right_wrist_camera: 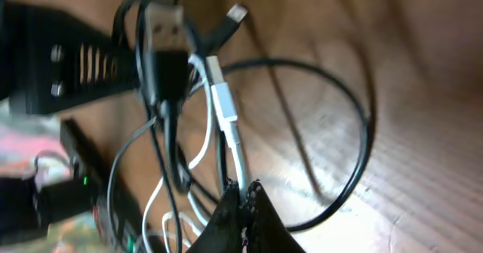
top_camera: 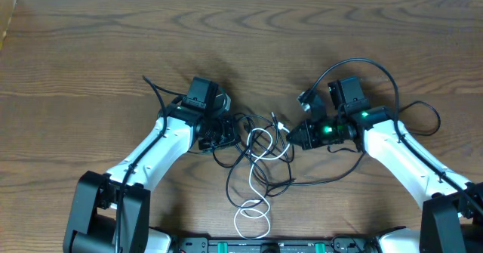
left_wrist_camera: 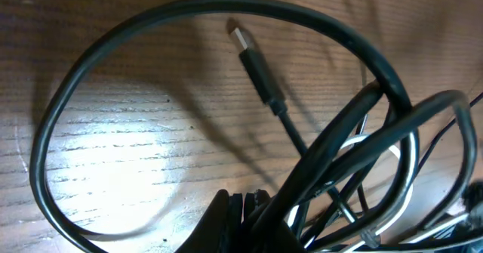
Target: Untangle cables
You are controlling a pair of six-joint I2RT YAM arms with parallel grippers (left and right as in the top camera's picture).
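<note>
The thin black cable and the white cable lie tangled between the two arms at mid-table. My left gripper sits at the tangle's left edge. In the left wrist view the left gripper is shut, with the black cable running out of it into a wide loop; a black plug lies inside that loop. My right gripper is at the tangle's right edge. The right wrist view shows the right gripper shut on the white cable just below its white plug.
The wooden table stretches away on all sides of the tangle. Thicker black arm wires arc over the right arm. The white cable's loops reach almost to the table's front edge.
</note>
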